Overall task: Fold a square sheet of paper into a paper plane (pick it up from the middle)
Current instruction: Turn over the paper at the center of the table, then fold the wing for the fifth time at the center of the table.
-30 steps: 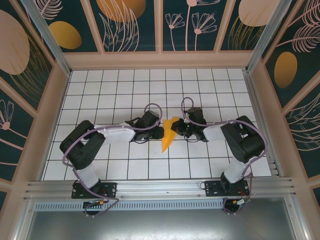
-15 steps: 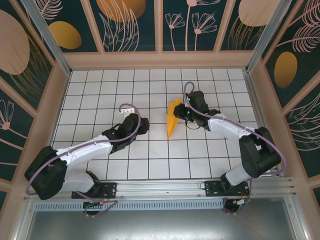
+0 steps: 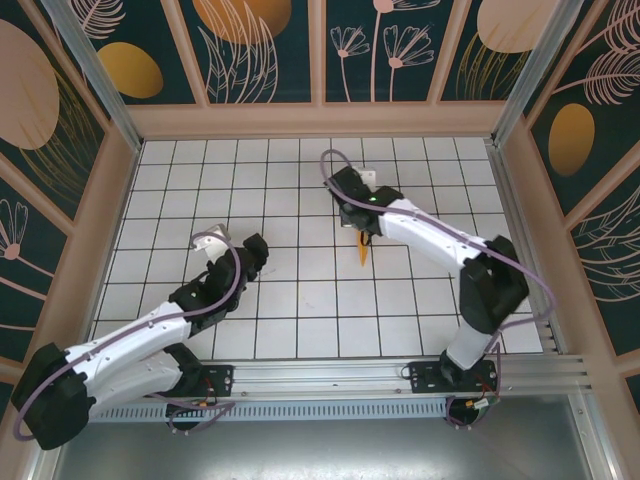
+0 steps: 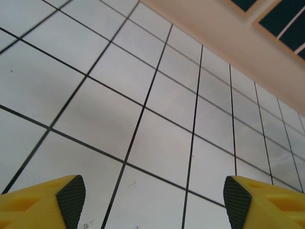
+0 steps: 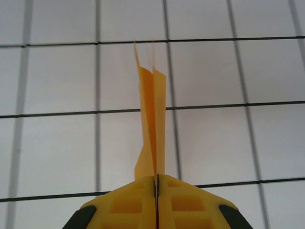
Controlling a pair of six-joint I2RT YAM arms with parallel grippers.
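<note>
We've got the left arm stretched forward, left gripper (image 4: pixel 152 198) spread wide. Right arm reaches mid-table, right gripper (image 5: pixel 156 183) pinched tight on the paper plane (image 5: pixel 151 119).

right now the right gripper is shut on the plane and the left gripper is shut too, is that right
No: the left gripper is open, jaws wide apart, as the left wrist view shows. The right gripper is indeed shut on the plane.

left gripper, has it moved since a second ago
Yes: the left gripper has pulled back leftward toward the left wall, away from the paper plane.
</note>
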